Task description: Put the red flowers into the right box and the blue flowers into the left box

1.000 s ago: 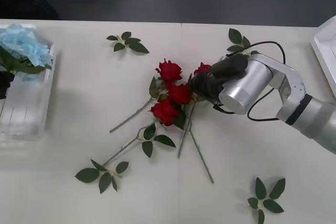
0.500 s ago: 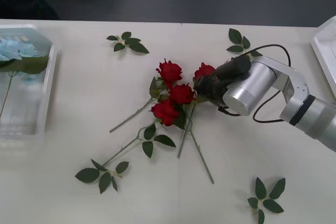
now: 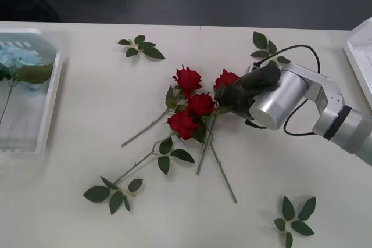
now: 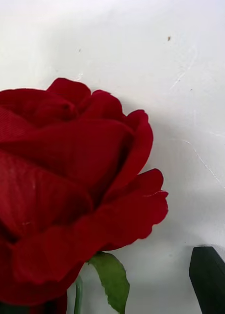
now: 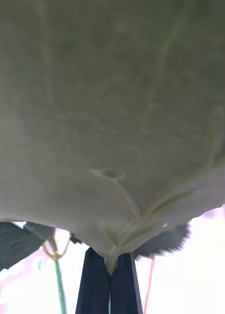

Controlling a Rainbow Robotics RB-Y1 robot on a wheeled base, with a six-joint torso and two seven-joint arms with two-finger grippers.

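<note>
My right pincer [image 3: 224, 94] sits low at mid-desk against the rightmost of four red roses [image 3: 193, 104]; one black finger [image 4: 210, 277] shows beside that bloom, and the fingers are apart. Three roses lie clustered just left, stems trailing toward the near edge. My left pincer's black fingers [image 5: 110, 284] are pressed together on a large leaf [image 5: 112, 122]. Blue hydrangeas [image 3: 16, 59] lie in the left tray [image 3: 49, 108]; the right tray [image 3: 360, 56] sits at the far-right edge.
</note>
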